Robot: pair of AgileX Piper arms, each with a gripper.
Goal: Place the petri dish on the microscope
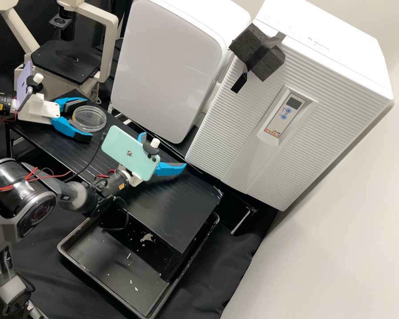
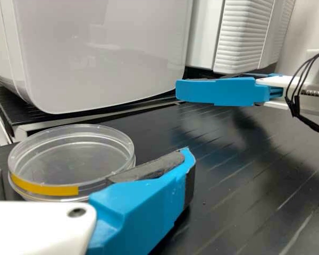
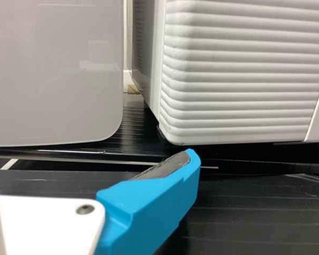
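Currently, in the high view, the left gripper (image 1: 88,119) is seen at the bench (image 1: 53,144) with its two blue fingers (image 1: 68,127) spread, and the petri dish (image 1: 89,118) is framed between them. The dish is laid flat on the black slatted top, near the microscope (image 1: 66,62). Whether either finger is touched by its rim cannot be told. The right gripper (image 1: 163,150) is held above the bench, its fingers parted. A purple phone (image 1: 23,86) is mounted on the left arm and a mint-green phone (image 1: 128,153) on the right. Beyond the bench are placed a smooth white unit (image 1: 173,57) and a ribbed white cabinet (image 1: 235,124), to whose top edge a black foam block (image 1: 257,51) is fastened. A black tray (image 1: 106,292), speckled with pale scraps, is set lower down, partly covered by the bench.

In the left wrist view, the clear dish, marked with a yellow strip (image 2: 45,188), is overlapped at its edge by one finger of the left gripper. Farther off, the right gripper is seen from the side.

In the right wrist view, one blue finger of the right gripper is shown in front of the bench and the ribbed cabinet, well apart from its dark-edged partner.
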